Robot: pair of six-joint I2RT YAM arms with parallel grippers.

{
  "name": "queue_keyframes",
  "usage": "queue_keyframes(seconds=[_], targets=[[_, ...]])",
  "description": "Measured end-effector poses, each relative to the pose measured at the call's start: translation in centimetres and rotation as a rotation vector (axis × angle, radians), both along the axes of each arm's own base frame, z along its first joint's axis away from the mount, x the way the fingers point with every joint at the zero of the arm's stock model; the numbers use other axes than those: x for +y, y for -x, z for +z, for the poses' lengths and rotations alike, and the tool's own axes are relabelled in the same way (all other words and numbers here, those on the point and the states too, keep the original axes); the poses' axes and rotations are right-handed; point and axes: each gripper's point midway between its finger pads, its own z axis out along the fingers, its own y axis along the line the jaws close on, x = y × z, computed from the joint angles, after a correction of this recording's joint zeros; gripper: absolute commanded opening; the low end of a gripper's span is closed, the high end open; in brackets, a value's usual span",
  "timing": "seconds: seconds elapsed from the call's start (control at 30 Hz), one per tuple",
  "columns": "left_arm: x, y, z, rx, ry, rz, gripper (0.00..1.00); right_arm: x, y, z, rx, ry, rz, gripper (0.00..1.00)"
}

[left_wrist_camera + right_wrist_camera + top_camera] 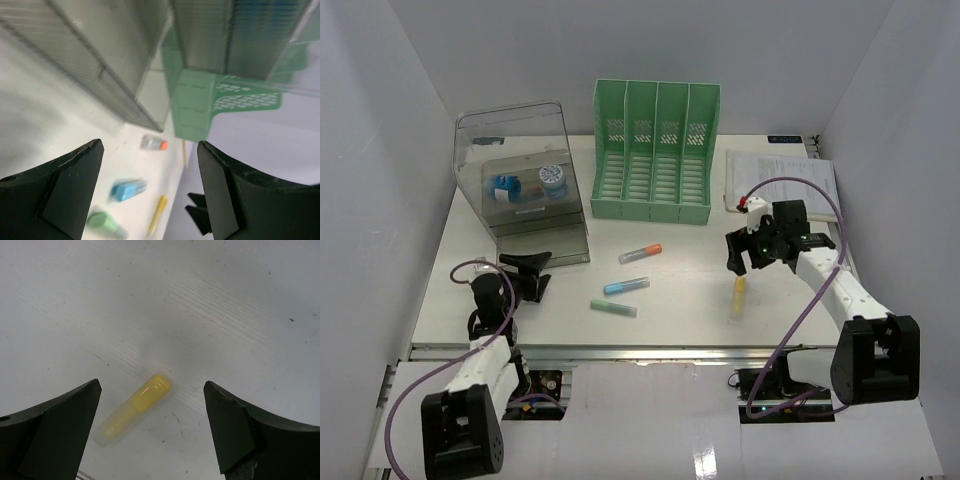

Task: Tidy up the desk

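The white desk (680, 300) holds loose highlighters: an orange one (640, 253), a blue one (626, 286), a green one (613, 308) and a yellow one (739, 296). My right gripper (744, 262) is open and empty, hovering just above and beyond the yellow highlighter (134, 409), which lies between its jaws in the right wrist view. My left gripper (533, 275) is open and empty at the front left, by the clear drawer box (525, 185). The left wrist view shows the orange (154, 143), blue (127, 190), green (105, 222) and yellow (157, 214) highlighters ahead.
A green slotted file rack (655, 150) stands at the back centre. The clear drawer box holds small blue and white items (527, 185). A stack of papers (782, 178) lies at the back right. A silver rail (620, 352) runs along the near edge.
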Motion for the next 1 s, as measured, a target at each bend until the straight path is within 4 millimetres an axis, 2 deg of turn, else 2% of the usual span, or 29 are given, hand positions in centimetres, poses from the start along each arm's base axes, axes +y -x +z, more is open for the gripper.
queue_keyframes(seconds=[0.1, 0.37, 0.53, 0.67, 0.8, 1.0], targets=[[-0.4, 1.4, -1.2, 0.073, -0.018, -0.026, 0.87, 0.6, 0.8, -0.7, 0.034, 0.075, -0.030, 0.90], [-1.6, 5.6, -4.6, 0.274, -0.006, -0.087, 0.87, -0.2, 4.1, -3.5, 0.236, 0.176, -0.107, 0.91], [-2.4, 6.9, -4.4, 0.310, 0.018, -0.127, 0.86, 0.4, 4.5, -3.4, 0.294, 0.203, -0.091, 0.94], [-2.9, 7.4, -3.9, 0.324, 0.037, -0.153, 0.86, 0.9, 4.6, -4.6, 0.364, 0.218, -0.088, 0.99], [-3.2, 7.8, -3.6, 0.338, 0.049, -0.169, 0.86, 0.9, 5.4, -6.6, 0.456, 0.241, -0.109, 0.93], [-3.6, 8.4, -3.7, 0.351, 0.064, -0.184, 0.86, 0.5, 5.8, -7.5, 0.482, 0.273, -0.156, 0.79]])
